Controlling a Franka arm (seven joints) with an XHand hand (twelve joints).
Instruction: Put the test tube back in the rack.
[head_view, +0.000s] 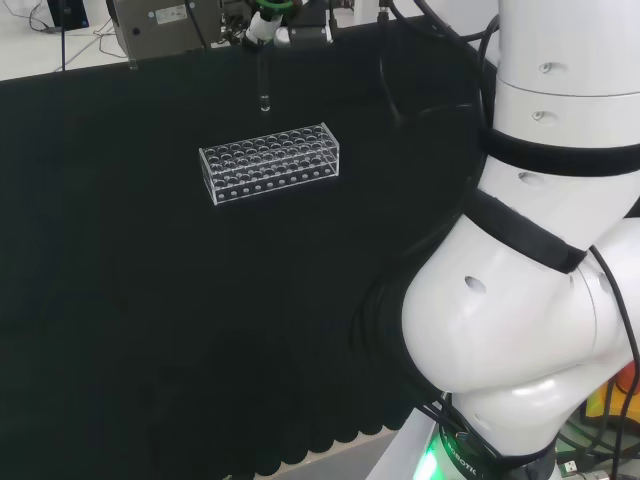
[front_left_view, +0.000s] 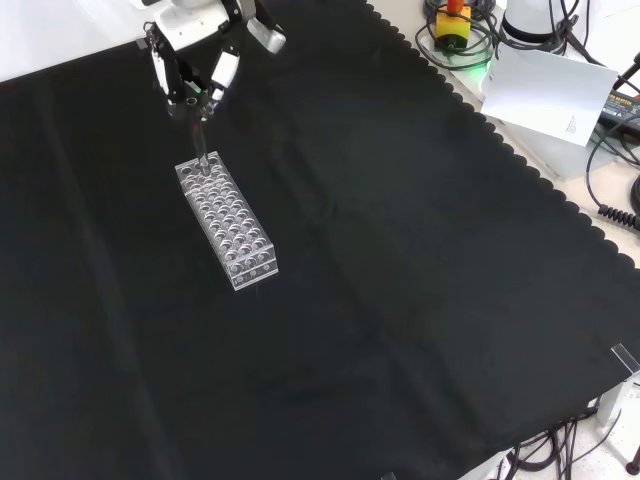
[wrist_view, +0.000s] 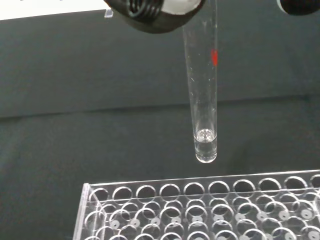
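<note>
A clear test tube with a red mark hangs upright from the hand, whose fingers pinch its top. Its rounded bottom is a little above the clear plastic rack and apart from it, near the rack's outer row of holes. In the front view the hand is at the top left, and the tube points down at the far end of the rack. From the head view the tube hangs behind the rack, below the hand. The rack's holes look empty.
The arm's white links rise at the right of the head view. A grey device stands beyond the cloth's far edge. In the front view a white sheet, a red and yellow stop button and cables lie off the cloth's scalloped edge.
</note>
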